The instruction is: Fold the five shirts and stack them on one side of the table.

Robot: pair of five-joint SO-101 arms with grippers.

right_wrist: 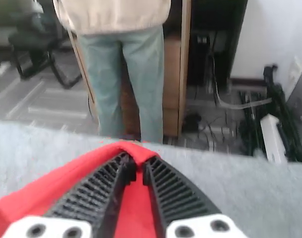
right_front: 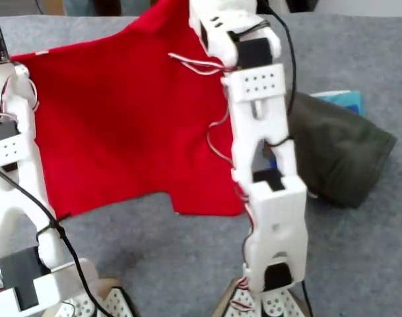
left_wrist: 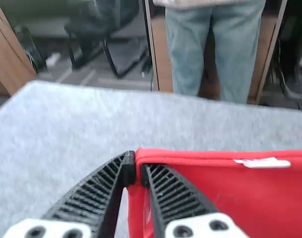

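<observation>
Red shirt point(right_front: 128, 119) hangs between the tools, lifted off the tabletop point(right_front: 359, 264), far edge away from the arm bases. Left tool point(left_wrist: 134, 171) is clamped right down on one far corner of it, with the fabric pinched at the very tips. Right tool point(right_wrist: 137, 166) is closed the same way on the other far end, and the cloth peaks up into a small tent between the jaws

Looks like the step is the first fold: far edge over to the near hem. To do it well:
- carry both corners together at the same height, or the edge will skew
- hold light tension between the tools so the edge runs straight, no sag in the middle
- the near edge is stepped, not straight, so line up on the longer run
- lay the edge down before letting go, both sides at once

Materials: the red shirt is a thin, limp matte knit with a folded hem and a white label point(left_wrist: 262, 162) at the far edge. It should drape and slide easily, and the tip grip is shallow, so jerks may pull it free. Tabletop cover is grey and felt-like, probably some drag on the cloth. Olive shirt point(right_front: 339, 155) sits off to the right arm's side as a soft rounded bundle, with a teal item point(right_front: 346, 99) just behind it; that looks like the stack side
</observation>
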